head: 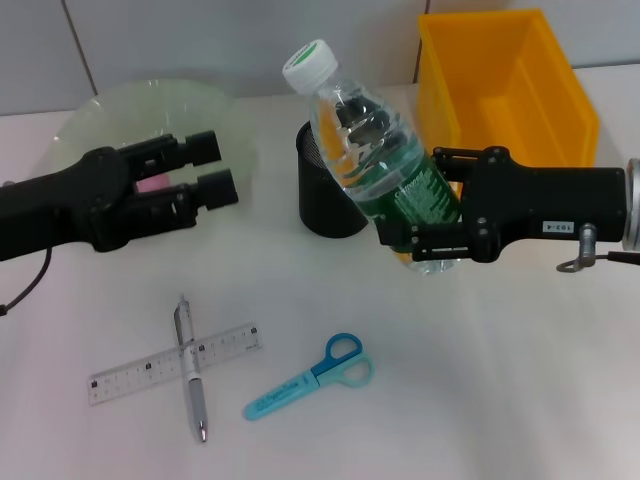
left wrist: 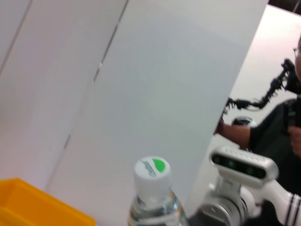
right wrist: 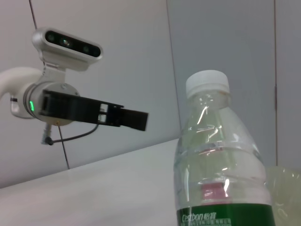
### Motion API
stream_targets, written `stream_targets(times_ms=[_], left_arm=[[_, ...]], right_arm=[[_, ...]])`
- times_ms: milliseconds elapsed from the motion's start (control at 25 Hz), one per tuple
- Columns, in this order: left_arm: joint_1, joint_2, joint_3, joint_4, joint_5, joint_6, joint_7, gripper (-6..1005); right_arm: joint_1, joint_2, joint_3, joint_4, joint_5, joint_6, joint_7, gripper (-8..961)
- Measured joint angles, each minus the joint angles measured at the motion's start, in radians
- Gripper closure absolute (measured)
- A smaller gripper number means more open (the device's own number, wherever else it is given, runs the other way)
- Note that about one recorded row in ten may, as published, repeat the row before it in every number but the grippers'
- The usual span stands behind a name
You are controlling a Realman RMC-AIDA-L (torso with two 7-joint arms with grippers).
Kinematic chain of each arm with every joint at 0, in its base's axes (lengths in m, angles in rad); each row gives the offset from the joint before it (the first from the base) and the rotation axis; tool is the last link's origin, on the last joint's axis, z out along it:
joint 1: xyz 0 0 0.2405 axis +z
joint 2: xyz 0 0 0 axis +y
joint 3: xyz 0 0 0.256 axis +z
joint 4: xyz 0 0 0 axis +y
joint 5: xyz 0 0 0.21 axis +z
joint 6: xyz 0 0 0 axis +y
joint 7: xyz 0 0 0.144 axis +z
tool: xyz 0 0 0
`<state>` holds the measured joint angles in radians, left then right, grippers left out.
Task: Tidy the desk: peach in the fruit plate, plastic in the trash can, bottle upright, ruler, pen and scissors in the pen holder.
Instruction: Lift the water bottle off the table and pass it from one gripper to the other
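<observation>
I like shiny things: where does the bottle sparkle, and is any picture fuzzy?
Head view: the bottle, held by the right claw, glints on its clear top. Right wrist view: white streaks on its shoulder. Left wrist view: soft, hazy, washed out; left claw holds nothing.

Bottle (head: 375,150) base shows below right gripper (head: 425,235); in left wrist view only cap and neck show, rest cut by edge; in right wrist view lower body cut by edge. Pen holder (head: 325,190) partly hidden behind bottle. Plate (head: 120,115) partly covered by left gripper (head: 215,170); pink thing (head: 153,184) between fingers, too little visible to identify. Yellow bin (head: 510,85) top within head view, inside floor mostly seen. Ruler (head: 175,362) markings too small to read. Both arms cut off at head view sides.
</observation>
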<state>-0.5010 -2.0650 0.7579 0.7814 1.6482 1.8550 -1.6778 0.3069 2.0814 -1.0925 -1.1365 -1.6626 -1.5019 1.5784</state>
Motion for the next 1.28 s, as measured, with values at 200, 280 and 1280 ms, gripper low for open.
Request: stream_targets(times_ms=[200,280,1280], left_arm=[[-0.003,-0.002,0.000,-0.073,-0.022,-0.039,0.060,201],[-0.004,-0.004,0.000,-0.102,-0.023,-0.046,0.086,201],[-0.018,-0.010,0.011,-0.295,-0.043,-0.103,0.263,201]], right_arm=[[0.000,0.000,-0.007,0.049,0.019,-0.008,-0.044,181],[0.000,0.001,-0.007,0.107,0.054,-0.020,-0.093,181],[0.069,0.003,-0.015,0.539,0.165,-0.068,-0.361,181]])
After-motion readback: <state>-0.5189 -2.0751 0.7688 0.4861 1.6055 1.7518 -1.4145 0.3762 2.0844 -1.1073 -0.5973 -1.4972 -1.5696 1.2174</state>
